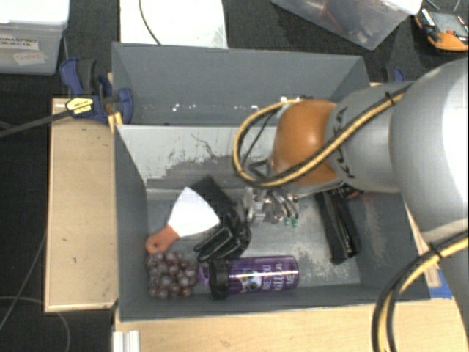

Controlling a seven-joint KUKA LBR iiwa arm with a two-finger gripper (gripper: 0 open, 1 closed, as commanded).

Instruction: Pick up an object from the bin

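1. The grey metal bin (pixel 133 218) holds five loose things, all along its near half. The arm's orange cover (pixel 304 141) hangs above the middle.
2. The gripper (pixel 272 210) sits low over the bare floor at the bin's middle. Whether it is spread or pressed together cannot be told, and nothing is seen held in it.
3. The black bar (pixel 339 229) lies flat just right of the gripper. It looks stiff and fairly heavy, so a pinch across its narrow width would suit it.
4. The purple bottle (pixel 260 275) lies on its side against the near wall, black cap to the left. It is probably smooth and apt to roll, so it is best taken across the middle. Its label carries pale print (too small to read).
5. The black forked tool (pixel 223 237) is the nearest thing on the gripper's left, so it is the likeliest pick. It looks rigid and light, and its single shank seems the safest hold.
6. The white-bladed scraper (pixel 192 217) with its orange handle lies partly under that tool. It is thin, flat and hard to get beneath.
7. The bunch of dark grapes (pixel 170 276) sits in the near left corner. It is knobbly and probably light, and bears no writing.
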